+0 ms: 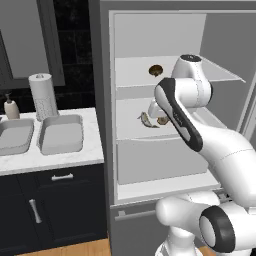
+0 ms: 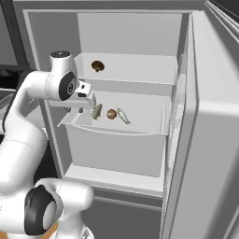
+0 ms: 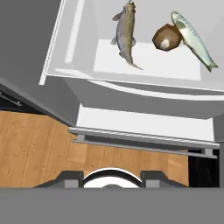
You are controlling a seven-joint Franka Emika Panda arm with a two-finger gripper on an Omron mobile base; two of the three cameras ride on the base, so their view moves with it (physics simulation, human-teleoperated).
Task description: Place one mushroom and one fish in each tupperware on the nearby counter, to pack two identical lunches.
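Open refrigerator (image 2: 135, 42), matte pale-grey interior, flat smooth shelves. On the middle shelf (image 2: 144, 119), three items lie in a row. Right base view: a brownish-grey fish (image 2: 96, 111), slender and curved; at its 3 o'clock, just beside it, a round dark-brown mushroom (image 2: 111, 114); at the mushroom's 3 o'clock, a silvery fish with a greenish back (image 2: 123, 115), touching or nearly touching the cap. In the hand view the mushroom shows a paler stem end.

On the upper shelf (image 2: 140, 70), a second mushroom (image 2: 97, 66) sits alone, well apart from the others, at about 12 o'clock from the brownish fish.

The gripper (image 2: 74, 110) hangs at the front left edge of the middle shelf, at 9 o'clock of the brownish fish, near it but not touching. Its fingers are small and dark; I cannot tell how far apart they stand. Nothing is seen between them.

Left base view: the white veined counter (image 1: 55, 157) carries two shallow light-grey tupperware trays with rounded corners, the left one (image 1: 15, 136) and the right one (image 1: 61, 134), side by side. A paper towel roll (image 1: 43, 96) stands upright at 12 o'clock of the right tray; a soap bottle (image 1: 11, 107) stands at the roll's 9 o'clock.
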